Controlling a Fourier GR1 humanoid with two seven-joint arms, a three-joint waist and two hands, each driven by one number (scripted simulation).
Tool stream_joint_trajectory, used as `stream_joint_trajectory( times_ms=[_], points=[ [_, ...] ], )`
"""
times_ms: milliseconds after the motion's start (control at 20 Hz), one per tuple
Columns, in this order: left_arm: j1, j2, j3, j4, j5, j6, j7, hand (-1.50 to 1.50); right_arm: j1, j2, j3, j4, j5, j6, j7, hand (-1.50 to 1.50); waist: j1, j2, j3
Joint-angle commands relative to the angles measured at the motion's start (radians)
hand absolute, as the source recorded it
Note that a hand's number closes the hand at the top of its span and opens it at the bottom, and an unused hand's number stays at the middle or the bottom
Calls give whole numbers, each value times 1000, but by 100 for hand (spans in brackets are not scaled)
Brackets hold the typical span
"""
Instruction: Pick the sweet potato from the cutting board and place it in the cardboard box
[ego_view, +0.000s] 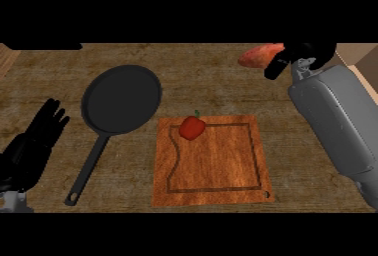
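sweet potato (258, 55): lumpy, reddish-orange, rounded at one end, held off the counter at the upper right, clear of the cutting board. pinched at its right end by the right hand (299, 55), black fingers curled round it, smooth grey forearm running down the right edge. cardboard box (362, 57): only a pale tan corner visible at the far right edge, behind the right hand. cutting board (210, 160): rectangular, warm orange-brown wood with streaky grain, a dark groove tracing its border and a small hole at the lower right corner; lying flat on the counter (199, 75), rough mottled brown wood. red pepper (193, 127): glossy, squat, green stem, sitting on the board's upper left part. frying pan (122, 99): matte dark grey, round, thin straight handle angled down-left, just beside the board. left hand (33, 147): black, fingers straight and spread upward, resting at the left edge, holding nothing.
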Motion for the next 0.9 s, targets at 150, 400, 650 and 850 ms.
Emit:
stream_joint_trajectory(
  times_ms=[150,400,650,850],
  points=[
    [23,30,40,-46,39,-39,40,0,-60,-37,-40,-165,116,33,228,150,5,0,0],
    [-51,-4,11,5,-14,-7,40,0,-31,-156,-138,-202,124,78,178,150,-2,4,1],
    [4,-7,45,19,-5,-46,-5,0,47,-243,-226,-186,112,81,80,150,6,5,1],
    [-69,2,52,8,-10,-39,51,0,33,-225,-230,-58,137,74,24,150,14,8,1]
  ],
)
